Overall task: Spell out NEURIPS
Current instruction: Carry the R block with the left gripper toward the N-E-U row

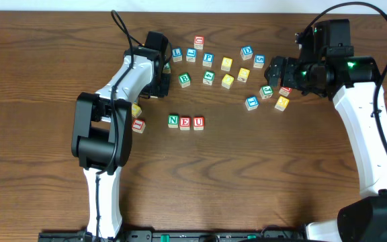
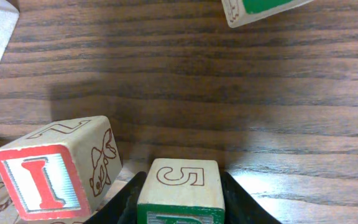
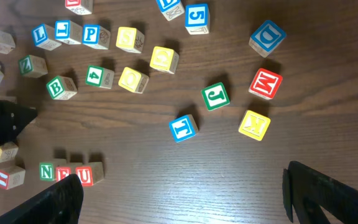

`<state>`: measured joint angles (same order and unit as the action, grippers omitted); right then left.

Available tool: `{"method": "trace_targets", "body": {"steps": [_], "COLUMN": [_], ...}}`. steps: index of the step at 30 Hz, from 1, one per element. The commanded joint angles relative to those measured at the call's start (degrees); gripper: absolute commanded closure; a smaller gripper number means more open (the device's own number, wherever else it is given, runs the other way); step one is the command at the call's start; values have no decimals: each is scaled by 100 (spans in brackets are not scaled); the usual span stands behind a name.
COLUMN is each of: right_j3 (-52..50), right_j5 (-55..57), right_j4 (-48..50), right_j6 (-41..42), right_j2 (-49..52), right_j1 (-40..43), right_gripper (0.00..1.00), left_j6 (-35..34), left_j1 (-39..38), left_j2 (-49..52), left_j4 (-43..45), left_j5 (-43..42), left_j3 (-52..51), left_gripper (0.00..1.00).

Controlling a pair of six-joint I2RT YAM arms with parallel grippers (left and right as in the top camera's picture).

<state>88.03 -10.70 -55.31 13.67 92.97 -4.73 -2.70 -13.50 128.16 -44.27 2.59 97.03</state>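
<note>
Blocks N [image 1: 173, 121], E [image 1: 185, 122] and U [image 1: 198, 122] stand in a row at mid table, also in the right wrist view [image 3: 82, 174]. My left gripper [image 1: 154, 89] is shut on a green-faced block [image 2: 179, 186] with an outlined 5 on top; its letter is cut off. A red I block [image 2: 42, 177] lies just left of it [image 1: 138, 125]. A blue P block [image 1: 208, 59] sits in the far cluster. My right gripper [image 1: 274, 70] is open and empty above the table [image 3: 185, 199].
Loose blocks are scattered at the back: green B [image 1: 185, 81], green 4 [image 1: 208, 77], several yellow ones, blue D [image 1: 246, 51], green J [image 3: 215, 96], blue T [image 3: 183, 127], red M [image 3: 265, 83], yellow K [image 3: 254, 124]. A yellow block [image 1: 136, 109] lies by the left arm.
</note>
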Motion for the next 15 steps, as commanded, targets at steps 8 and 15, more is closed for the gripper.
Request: {"method": "trace_targets", "body": {"steps": [8,15], "right_j3": [101,101], "right_j5": [4,4], "right_j4": [0,0], "right_j6": [44,44], "right_j2": [0,0], "right_j1": [-35,-35], "right_gripper": [1,1], "left_j6": [26,-407], "left_j1": [4,-243], "left_j2": [-492,-1421], "left_j4": [-63,-315], "left_j5": [195,39], "left_j3": [153,153], "left_gripper": [70,70]}}
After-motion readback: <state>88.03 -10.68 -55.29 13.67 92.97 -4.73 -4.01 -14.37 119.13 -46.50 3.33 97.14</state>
